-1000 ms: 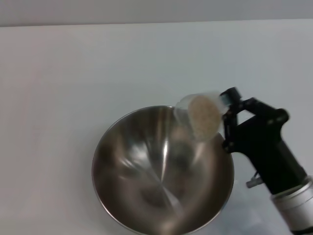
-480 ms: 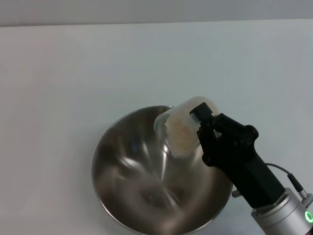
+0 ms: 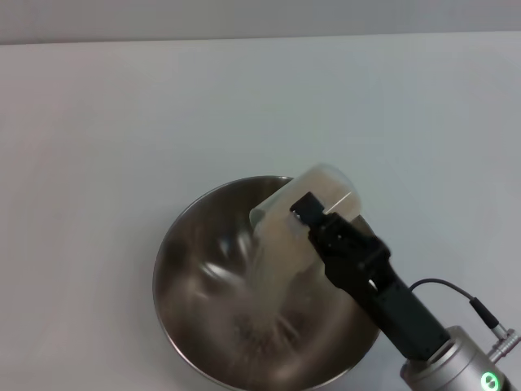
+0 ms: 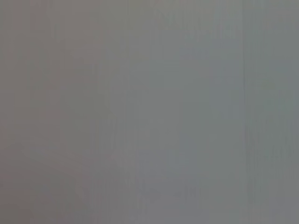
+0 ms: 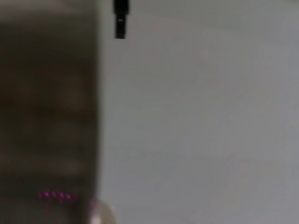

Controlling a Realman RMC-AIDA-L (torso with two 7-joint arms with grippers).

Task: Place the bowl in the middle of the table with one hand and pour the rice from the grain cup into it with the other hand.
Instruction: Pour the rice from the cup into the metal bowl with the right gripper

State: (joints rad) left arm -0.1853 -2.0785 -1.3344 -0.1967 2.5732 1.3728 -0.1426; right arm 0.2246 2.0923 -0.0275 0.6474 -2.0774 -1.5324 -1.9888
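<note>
The steel bowl [image 3: 203, 277] sits on the white table [image 3: 122, 122], near the front middle of the head view. My right gripper [image 3: 313, 216] is shut on the clear grain cup [image 3: 305, 208] and holds it tipped over the bowl's right side, mouth down and to the left. Rice [image 3: 273, 281] streams from the cup's lip into the bowl, and grains gather at the bowl's bottom [image 3: 260, 330]. The left gripper is out of view. The right wrist view shows a dark blurred surface [image 5: 46, 116] beside the pale table [image 5: 196, 116]. The left wrist view shows only plain grey.
The white tabletop stretches bare to the left, right and back of the bowl, up to its far edge [image 3: 260, 39]. My right wrist's cable [image 3: 456, 289] loops beside the bowl at the front right.
My right gripper has rolled the cup further over and moved it left over the bowl. The rice, held inside the cup before, now pours out into the bowl.
</note>
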